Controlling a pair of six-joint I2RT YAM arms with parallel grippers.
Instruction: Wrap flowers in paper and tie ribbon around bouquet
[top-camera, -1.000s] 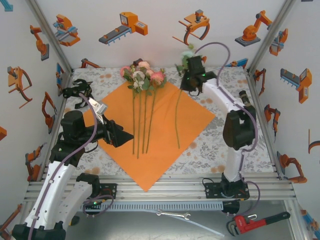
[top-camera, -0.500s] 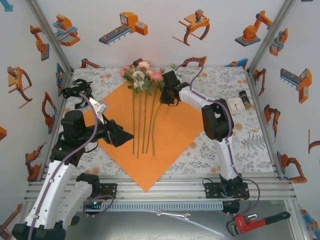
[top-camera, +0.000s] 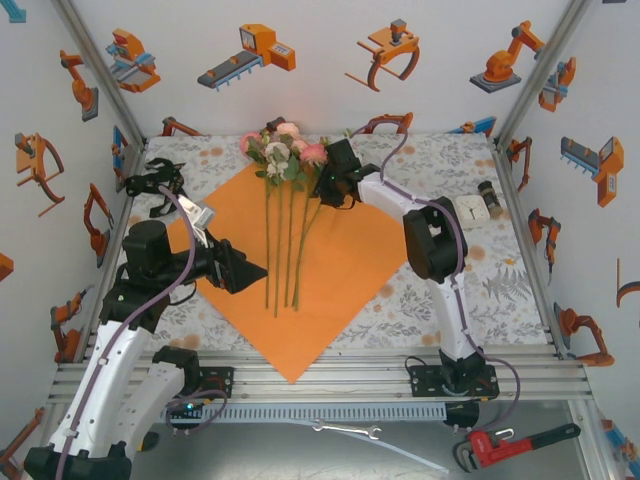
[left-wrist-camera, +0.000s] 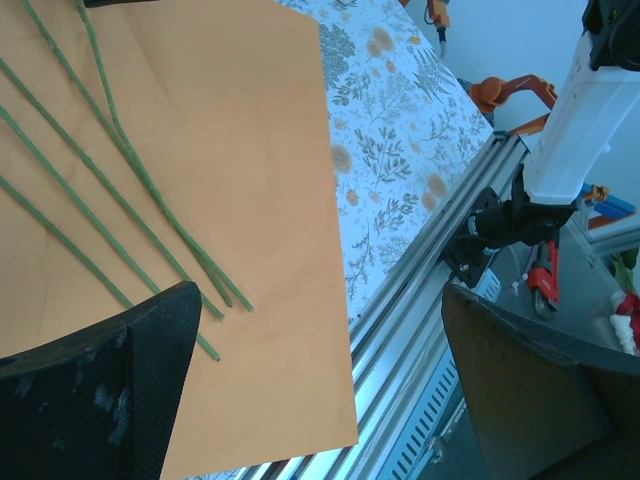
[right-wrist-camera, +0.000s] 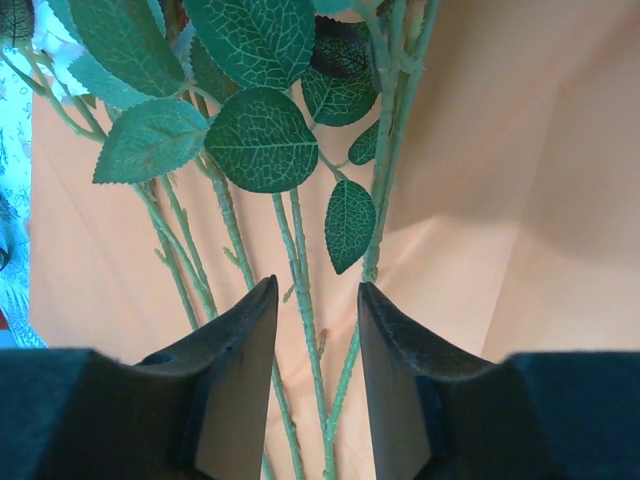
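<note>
Several flowers (top-camera: 285, 150), likely light and bendy, lie on floppy paper (top-camera: 350, 250); take stems mid-length, not blooms. Right gripper (right-wrist-camera: 317, 292) stands parted around stems; left gripper (left-wrist-camera: 318, 300) gapes wide.

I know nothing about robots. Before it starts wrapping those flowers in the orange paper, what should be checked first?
1. Stems of the flowers all on the paper: ok.
2. The paper lies flat: ok.
3. The right pincer has let go, jaws parted around a loose stem: ok.
4. The left pincer open over the paper: ok.
5. The ribbon, bunched at the far left, untangled: cannot tell.
</note>
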